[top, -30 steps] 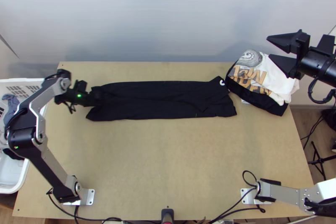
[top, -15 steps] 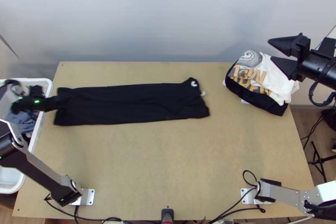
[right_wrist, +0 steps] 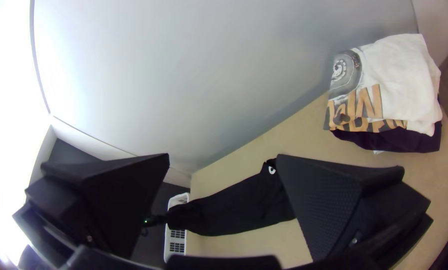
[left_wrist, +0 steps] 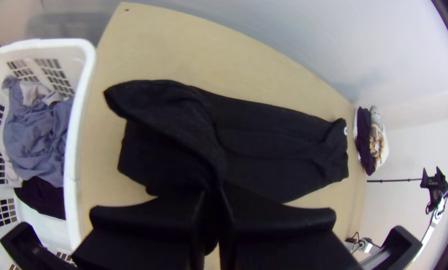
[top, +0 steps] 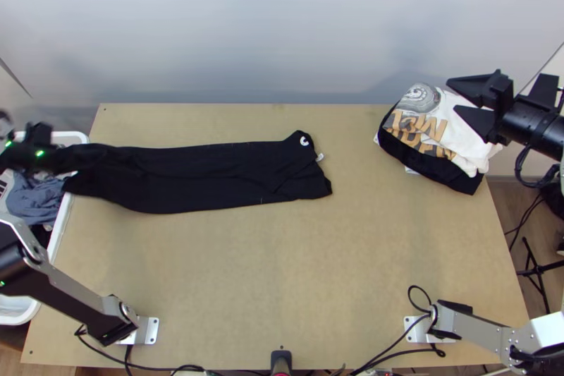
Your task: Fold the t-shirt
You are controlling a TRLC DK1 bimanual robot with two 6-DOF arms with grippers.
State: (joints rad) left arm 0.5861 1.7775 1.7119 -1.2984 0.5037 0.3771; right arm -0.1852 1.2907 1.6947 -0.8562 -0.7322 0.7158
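1. Left gripper (top: pixel 59 158) is closed on the black t-shirt (top: pixel 211 171), with fabric pinched between its fingers at the shirt's basket-side end. It hangs beside the table's edge, over the rim of the white basket (left_wrist: pixel 87 95).
2. From those fingers the t-shirt runs away across the table (top: pixel 282 270) as a long, narrow folded strip. The end at the gripper is drawn up off the table, with a loose flap of cloth falling beside the fingers; the far end lies down on the table.
3. At the strip's end farthest from the left gripper, one corner carries a small white mark (top: pixel 304 141), and a little white tag (top: pixel 319 157) pokes out beside it.
4. Right gripper (top: pixel 452 95) has its two fingers spread wide apart, with nothing held between them. It is well apart from the t-shirt, whose marked end points toward its side of the table.
5. Close by the right gripper sits a pile of folded clothes (top: pixel 416 129): a white piece with tan lettering and a grey round print on top, dark cloth under it. In the top view the gripper's fingertips overlap the pile; whether they touch it I cannot tell.
6. Below the left gripper, the basket holds rumpled blue-grey cloth (left_wrist: pixel 38 130) and, next to that, a dark piece (left_wrist: pixel 42 197).
7. Beyond both grippers, past the table's far edge, stands a pale wall (top: pixel 282 23).
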